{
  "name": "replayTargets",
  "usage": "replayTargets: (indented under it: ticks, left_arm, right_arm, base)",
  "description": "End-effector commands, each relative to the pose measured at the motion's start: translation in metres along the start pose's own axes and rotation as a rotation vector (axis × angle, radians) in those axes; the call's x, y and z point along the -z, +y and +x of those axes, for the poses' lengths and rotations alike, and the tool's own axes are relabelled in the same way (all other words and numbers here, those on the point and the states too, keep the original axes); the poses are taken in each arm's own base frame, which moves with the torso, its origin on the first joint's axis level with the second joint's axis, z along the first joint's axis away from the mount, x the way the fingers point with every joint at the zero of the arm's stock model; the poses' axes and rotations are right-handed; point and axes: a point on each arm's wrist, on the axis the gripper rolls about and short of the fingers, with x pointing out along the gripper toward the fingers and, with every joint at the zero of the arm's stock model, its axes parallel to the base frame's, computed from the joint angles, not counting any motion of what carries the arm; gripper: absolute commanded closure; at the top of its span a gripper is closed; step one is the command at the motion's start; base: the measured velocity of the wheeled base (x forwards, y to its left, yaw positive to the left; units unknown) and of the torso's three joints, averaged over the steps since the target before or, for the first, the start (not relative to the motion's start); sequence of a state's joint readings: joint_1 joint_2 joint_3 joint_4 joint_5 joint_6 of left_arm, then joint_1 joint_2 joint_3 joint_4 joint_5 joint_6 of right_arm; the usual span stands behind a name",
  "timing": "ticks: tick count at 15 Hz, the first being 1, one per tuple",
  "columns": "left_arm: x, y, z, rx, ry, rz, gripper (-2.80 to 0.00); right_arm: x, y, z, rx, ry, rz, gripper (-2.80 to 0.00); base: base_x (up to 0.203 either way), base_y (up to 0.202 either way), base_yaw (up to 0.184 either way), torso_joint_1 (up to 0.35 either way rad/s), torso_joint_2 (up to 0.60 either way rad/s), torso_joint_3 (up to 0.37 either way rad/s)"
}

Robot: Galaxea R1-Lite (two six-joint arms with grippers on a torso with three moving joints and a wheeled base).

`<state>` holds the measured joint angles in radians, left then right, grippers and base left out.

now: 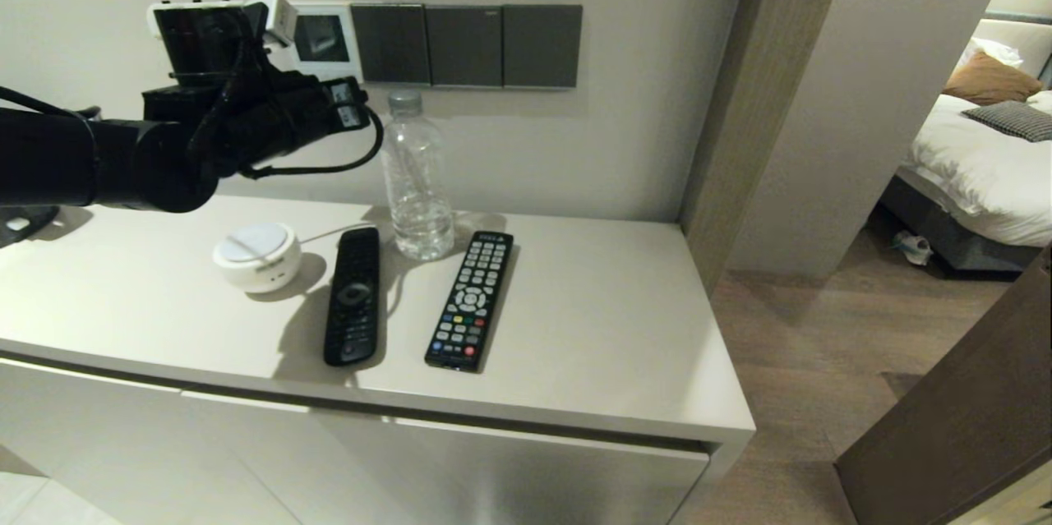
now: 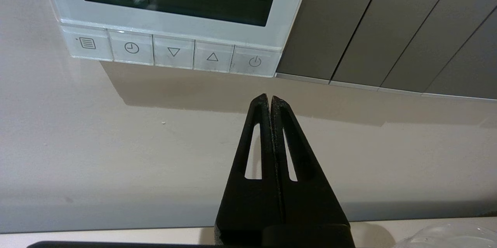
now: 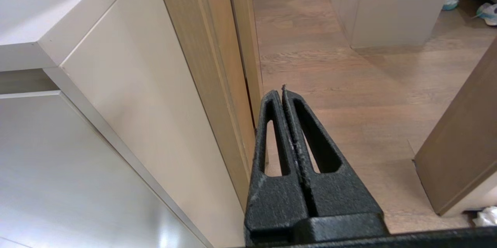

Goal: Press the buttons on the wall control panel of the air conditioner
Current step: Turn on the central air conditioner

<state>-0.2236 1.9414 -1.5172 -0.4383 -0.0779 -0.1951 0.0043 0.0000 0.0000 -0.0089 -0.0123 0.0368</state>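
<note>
Black left gripper [image 2: 270, 98], fingers pressed together on nothing, points at bare wall just below the buttons [image 2: 173, 51].

Its tips sit near the power key at the row's end, not touching it. The row runs along the lower edge of the white wall control panel [image 1: 325, 39], screen dark, mounted beside three dark grey switch plates [image 1: 466, 45] above the cabinet top [image 1: 592, 320] with a water bottle [image 1: 417, 180] and two remotes [image 1: 415, 297]. The right gripper [image 3: 283, 92], also closed and empty, hangs low beside the cabinet's end, over wooden floor [image 3: 369, 85].

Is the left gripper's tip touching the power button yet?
No, the shut left gripper points at bare wall below the power button.
</note>
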Motion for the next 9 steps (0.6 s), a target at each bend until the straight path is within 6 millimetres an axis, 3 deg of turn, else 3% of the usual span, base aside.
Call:
replayTargets:
  ticks: [1,9]
  left_arm:
    - [-0.001,-0.001,-0.003,0.002,-0.003,-0.001,0.0]
    - [-0.007,-0.003,-0.014,0.003,-0.013,0.001,0.0]
  right_arm:
    - [0.0,0.0,0.0,0.0,0.003,0.0,0.0]
    - [0.0,0.0,0.0,0.0,0.003,0.0,0.0]
  base:
    - [0.0,0.0,0.0,0.0,0.0,0.0]
    - [0.0,0.0,0.0,0.0,0.0,0.0]
